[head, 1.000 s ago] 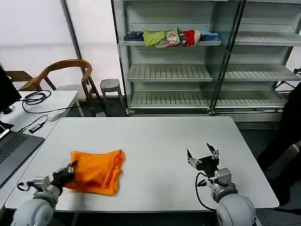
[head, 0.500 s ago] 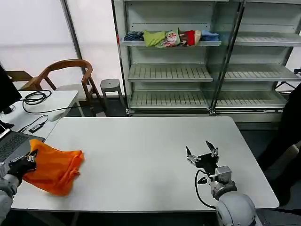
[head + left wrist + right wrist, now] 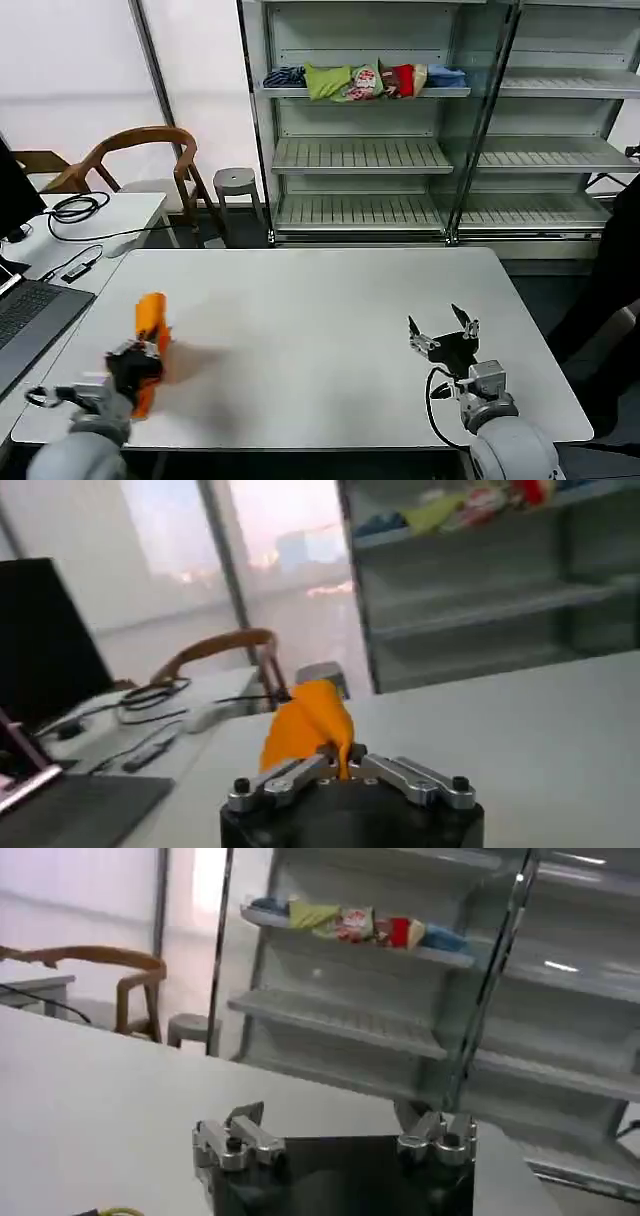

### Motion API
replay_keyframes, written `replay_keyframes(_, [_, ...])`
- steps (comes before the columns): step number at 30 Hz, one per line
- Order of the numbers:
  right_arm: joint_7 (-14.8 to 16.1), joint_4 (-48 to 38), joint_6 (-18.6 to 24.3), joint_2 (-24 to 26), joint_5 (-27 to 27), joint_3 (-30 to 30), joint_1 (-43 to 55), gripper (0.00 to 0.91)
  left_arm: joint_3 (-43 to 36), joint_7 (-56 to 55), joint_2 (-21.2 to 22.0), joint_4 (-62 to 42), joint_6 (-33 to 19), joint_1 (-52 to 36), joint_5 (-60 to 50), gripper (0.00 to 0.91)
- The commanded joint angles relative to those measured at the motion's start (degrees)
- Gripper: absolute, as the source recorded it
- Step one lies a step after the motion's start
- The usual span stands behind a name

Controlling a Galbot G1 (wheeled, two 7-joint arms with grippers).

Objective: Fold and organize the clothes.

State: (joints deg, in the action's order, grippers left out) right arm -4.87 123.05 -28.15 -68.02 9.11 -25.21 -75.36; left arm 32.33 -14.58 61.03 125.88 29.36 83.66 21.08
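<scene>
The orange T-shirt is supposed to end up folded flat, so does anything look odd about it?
Yes: the orange T-shirt is a bunched wad pinched in the left gripper near the table's left edge, not flat.

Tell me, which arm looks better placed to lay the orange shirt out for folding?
Probably the left: the left gripper is shut on the shirt. The right gripper hovers open far across the table.

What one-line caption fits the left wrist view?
Left gripper shut on a bunched bright orange cotton T-shirt, lifted above the white table.
</scene>
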Motion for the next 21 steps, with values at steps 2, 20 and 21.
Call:
replay_keyframes(2, [-0.3,1.6,-0.8,0.5,-0.5,-1.4,-2.1,0.907,-37.1,-5.1,14.1,-2.7,-6.4,-5.5,-24.0,0.02])
replay_keyframes(20, [-0.3,0.5,-1.0,0.0,-0.4,-0.8,-0.3,0.907,-7.8,8.0,-5.9,-2.2,-3.3,-12.0,-16.8,0.02])
replay_keyframes(21, [-0.3,0.5,-1.0,-0.1,-0.4,-0.6,-0.1,0.907,-4.4,9.1,-7.5,-2.3,-2.9,-10.7,-15.4,0.02])
